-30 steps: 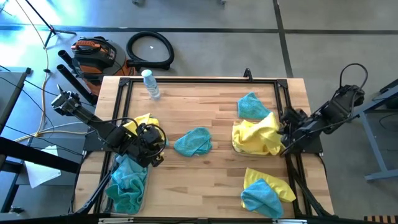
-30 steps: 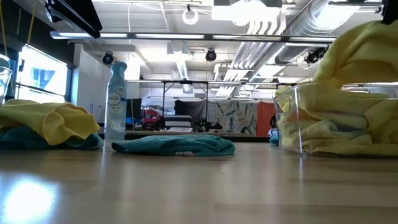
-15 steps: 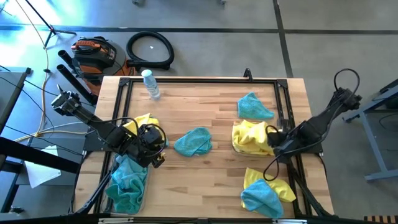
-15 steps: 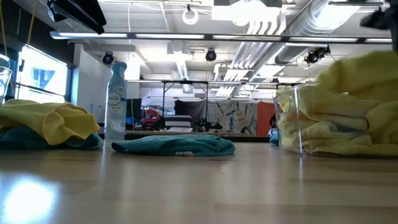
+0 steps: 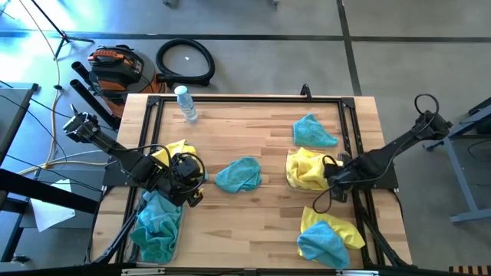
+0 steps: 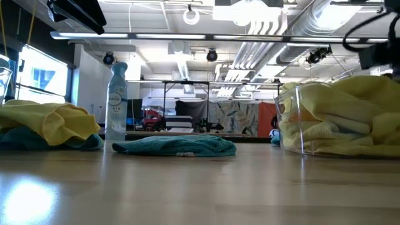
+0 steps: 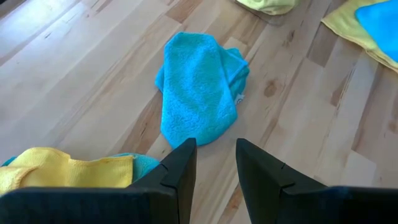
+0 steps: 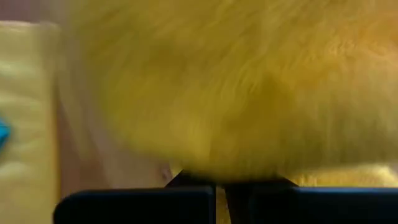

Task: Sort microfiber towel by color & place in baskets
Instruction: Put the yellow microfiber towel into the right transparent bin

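Yellow towels now sit heaped in the clear basket on the right side of the table, and the pile looks lower than it did a second ago, when one cloth was still lifted high above the rim. So that cloth seems to have just been pushed in, and I'd count the yellow tub one towel further along. The right gripper has come down onto the heap; its wrist view is filled with yellow fuzz pressed right against the fingers, which look nearly closed, though whether they still pinch cloth I cannot tell. A teal towel lies loose mid-table, just ahead of the left gripper, which waits open and empty beside the teal-filled basket.
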Tool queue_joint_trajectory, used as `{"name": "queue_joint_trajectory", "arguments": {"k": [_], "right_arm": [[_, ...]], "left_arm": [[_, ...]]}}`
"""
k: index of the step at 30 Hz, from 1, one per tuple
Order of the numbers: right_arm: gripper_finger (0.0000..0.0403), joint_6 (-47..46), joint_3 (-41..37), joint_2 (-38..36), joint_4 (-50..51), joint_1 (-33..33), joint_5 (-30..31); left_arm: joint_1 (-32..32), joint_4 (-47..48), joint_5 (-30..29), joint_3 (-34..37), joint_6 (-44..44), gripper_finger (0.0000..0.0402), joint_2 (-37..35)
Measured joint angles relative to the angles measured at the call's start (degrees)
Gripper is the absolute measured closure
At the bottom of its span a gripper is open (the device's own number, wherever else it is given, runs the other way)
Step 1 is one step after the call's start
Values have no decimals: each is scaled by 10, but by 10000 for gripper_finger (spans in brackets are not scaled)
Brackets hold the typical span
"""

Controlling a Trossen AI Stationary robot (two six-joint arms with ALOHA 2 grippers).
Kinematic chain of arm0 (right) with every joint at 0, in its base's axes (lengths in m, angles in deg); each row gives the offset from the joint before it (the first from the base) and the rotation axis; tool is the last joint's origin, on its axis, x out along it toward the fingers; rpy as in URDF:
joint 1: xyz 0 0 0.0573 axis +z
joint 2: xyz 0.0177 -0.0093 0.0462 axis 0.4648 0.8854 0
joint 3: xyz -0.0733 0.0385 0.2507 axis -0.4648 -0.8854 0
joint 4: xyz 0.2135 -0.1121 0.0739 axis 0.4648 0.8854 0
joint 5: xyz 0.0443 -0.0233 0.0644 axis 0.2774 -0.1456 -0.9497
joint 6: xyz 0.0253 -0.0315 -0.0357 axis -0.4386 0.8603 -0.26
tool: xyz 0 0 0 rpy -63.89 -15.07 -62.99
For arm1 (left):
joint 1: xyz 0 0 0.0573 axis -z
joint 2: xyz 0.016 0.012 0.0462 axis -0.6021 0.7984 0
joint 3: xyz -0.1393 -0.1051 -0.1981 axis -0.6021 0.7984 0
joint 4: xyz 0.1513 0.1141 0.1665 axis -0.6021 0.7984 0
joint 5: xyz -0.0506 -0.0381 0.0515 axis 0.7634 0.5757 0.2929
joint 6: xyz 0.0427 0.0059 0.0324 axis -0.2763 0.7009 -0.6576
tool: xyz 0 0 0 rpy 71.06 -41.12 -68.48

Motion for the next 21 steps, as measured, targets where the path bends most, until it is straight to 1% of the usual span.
{"name": "queue_joint_trajectory", "arguments": {"k": [4,9,13,16,21], "right_arm": [[401,-8,-23,0,-35,-22,-21],[383,-8,-27,0,-43,-38,-30],[358,-27,-27,0,-42,-46,-33],[334,-39,-27,-2,-39,-48,-51],[297,-53,9,-4,-7,-48,-60]], "left_arm": [[0,0,0,0,0,300,0],[0,0,0,0,0,300,0],[0,0,0,0,0,300,0],[0,0,0,0,0,300,0],[0,0,0,0,0,300,0]]}}
